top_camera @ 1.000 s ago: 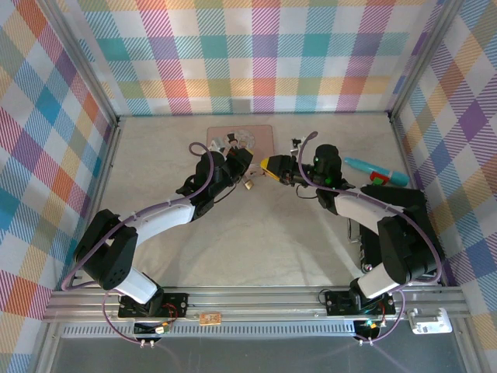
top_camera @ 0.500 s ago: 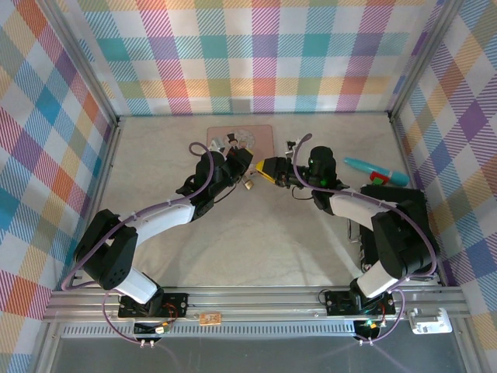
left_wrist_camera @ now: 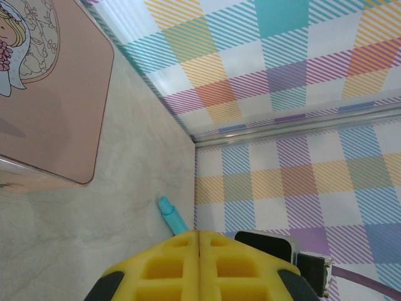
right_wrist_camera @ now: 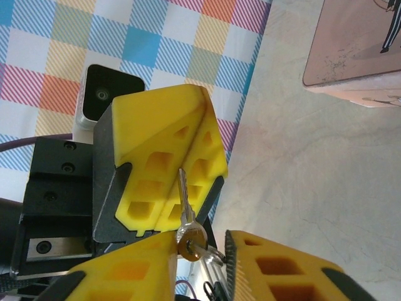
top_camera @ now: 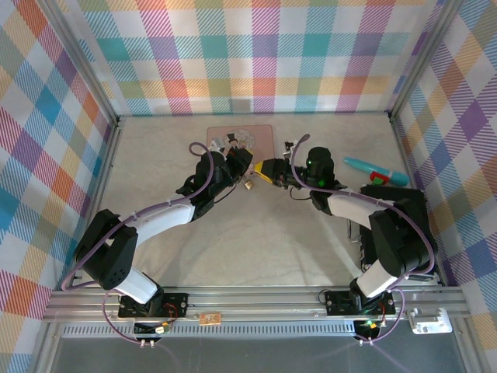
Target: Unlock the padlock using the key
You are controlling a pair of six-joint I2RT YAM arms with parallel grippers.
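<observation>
A small gold padlock (top_camera: 248, 185) hangs just under my left gripper (top_camera: 245, 167), which is shut on the key; in the left wrist view the shut gripper (left_wrist_camera: 199, 233) hides the lock. My right gripper (top_camera: 266, 169) faces it a finger's width away. In the right wrist view, my right gripper (right_wrist_camera: 200, 239) is closing on the round head and ring of the key (right_wrist_camera: 183, 200). The toothed blade points out toward the left arm's yellow fingers (right_wrist_camera: 164, 144) and lies across their seam.
The pink tin (top_camera: 241, 138) lies flat just behind both grippers, its corner also in the wrist views (left_wrist_camera: 50, 94) (right_wrist_camera: 357, 50). A teal and red pen-like tool (top_camera: 374, 170) lies by the right wall. Checked walls close in the table.
My right gripper has slid a little to the left toward the key, closing the gap to the left gripper. The left arm and padlock have stayed put.
</observation>
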